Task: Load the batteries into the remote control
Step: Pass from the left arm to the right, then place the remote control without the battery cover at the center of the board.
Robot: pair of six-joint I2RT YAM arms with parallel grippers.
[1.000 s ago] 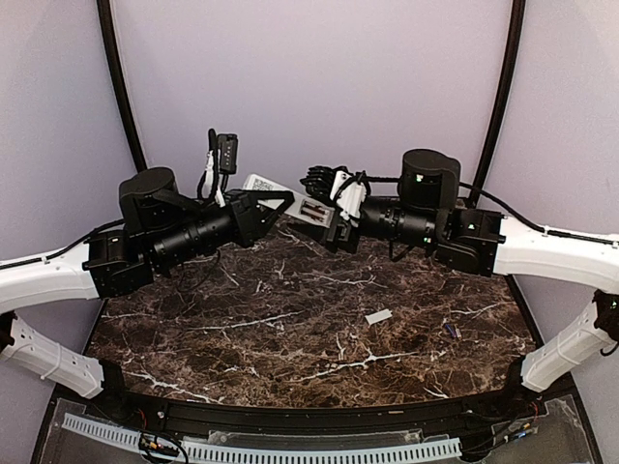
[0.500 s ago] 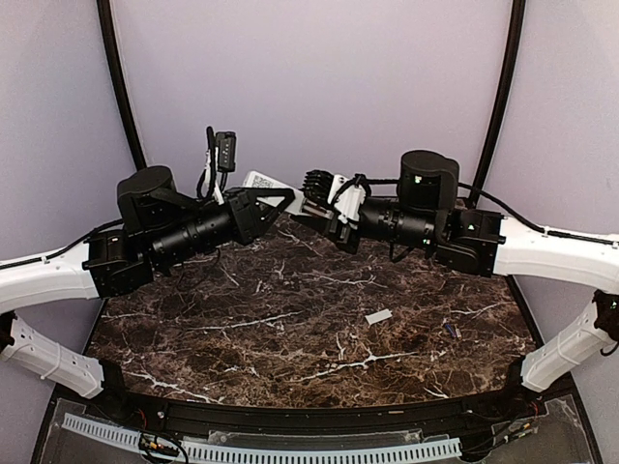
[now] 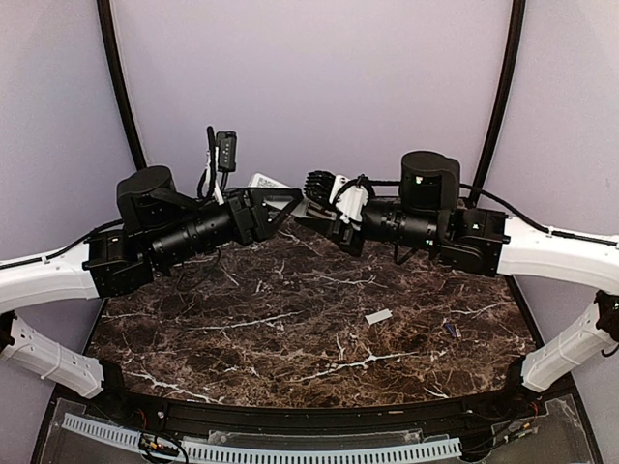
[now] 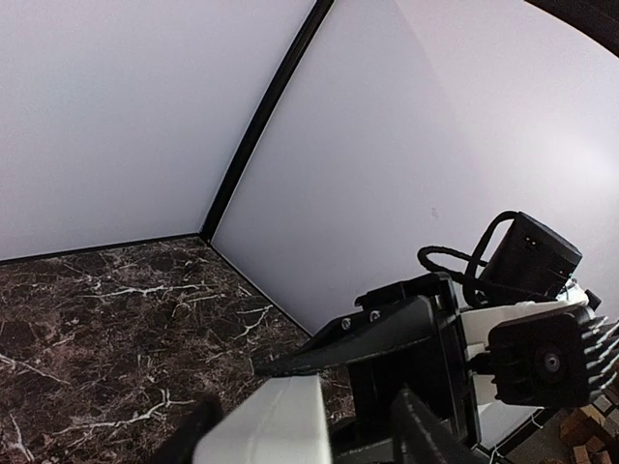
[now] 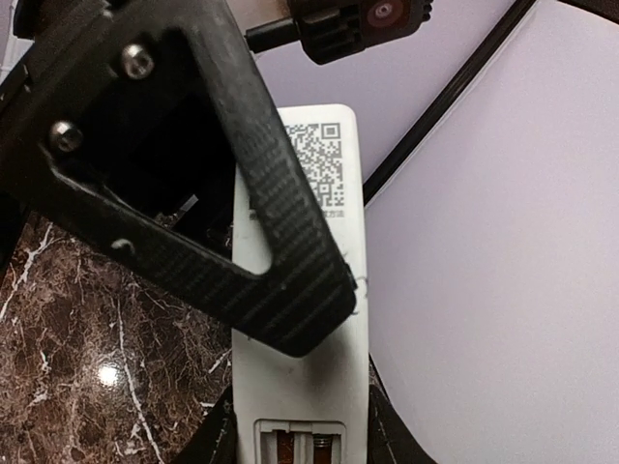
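remote control (image 5: 308,382) | white, QR label (image 5: 325,159), open battery bay (image 5: 300,447) | right jaws pinching it | left jaws spread around it

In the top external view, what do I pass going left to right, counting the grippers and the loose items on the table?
left gripper → right gripper → small white flat piece → battery. The remote control overlaps both grippers, so it is left unplaced.
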